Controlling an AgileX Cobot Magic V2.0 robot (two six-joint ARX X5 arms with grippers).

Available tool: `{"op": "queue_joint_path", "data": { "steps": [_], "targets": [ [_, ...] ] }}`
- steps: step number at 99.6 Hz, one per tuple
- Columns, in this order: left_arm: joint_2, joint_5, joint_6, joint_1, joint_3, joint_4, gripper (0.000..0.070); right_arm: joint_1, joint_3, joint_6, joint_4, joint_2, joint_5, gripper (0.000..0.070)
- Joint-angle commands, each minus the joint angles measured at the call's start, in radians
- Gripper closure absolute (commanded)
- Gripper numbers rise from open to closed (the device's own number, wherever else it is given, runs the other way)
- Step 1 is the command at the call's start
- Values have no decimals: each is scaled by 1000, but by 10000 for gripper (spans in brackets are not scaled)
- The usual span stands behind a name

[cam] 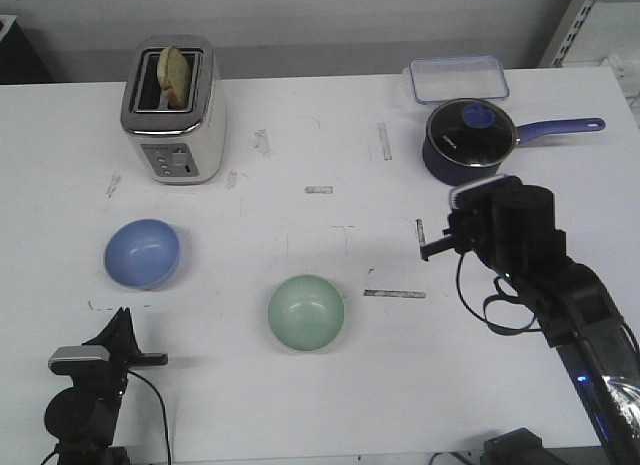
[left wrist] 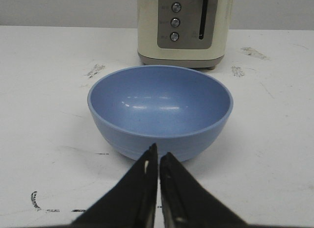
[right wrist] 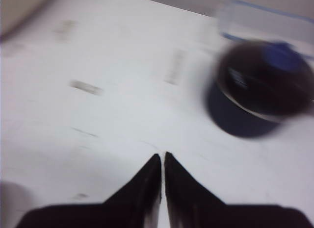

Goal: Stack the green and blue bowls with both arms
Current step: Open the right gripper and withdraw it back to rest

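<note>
The blue bowl (cam: pixel 142 252) sits upright and empty at the left of the table; it fills the left wrist view (left wrist: pixel 159 110). The green bowl (cam: pixel 306 312) sits upright near the middle front, apart from the blue one. My left gripper (cam: pixel 122 317) is shut and empty, low at the front left, just short of the blue bowl (left wrist: pixel 158 152). My right gripper (cam: pixel 428 253) is shut and empty, raised at the right, well right of the green bowl (right wrist: pixel 163 157). The right wrist view is blurred and shows the edge of the green bowl at its lower left.
A cream toaster (cam: pixel 175 110) with a slice of bread stands at the back left. A dark navy saucepan (cam: pixel 470 137) with a glass lid and blue handle, and a clear lidded box (cam: pixel 456 79), stand at the back right. Tape marks dot the white table (cam: pixel 300 205).
</note>
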Motion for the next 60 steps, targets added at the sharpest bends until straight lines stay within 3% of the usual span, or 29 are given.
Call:
{"op": "queue_joint_path", "data": {
  "steps": [1,25,60],
  "targets": [
    [-2,-1,-3,-1,-20,10,698,-42,-68,-5,22,-40,5,700],
    [-2,-1,-3,-1,-20,10,698,-190,-406,-4,154,-275,1,700],
    [-2,-1,-9,-1,-18,42,699,-214,-680,7,274,-548,1,700]
  ]
}}
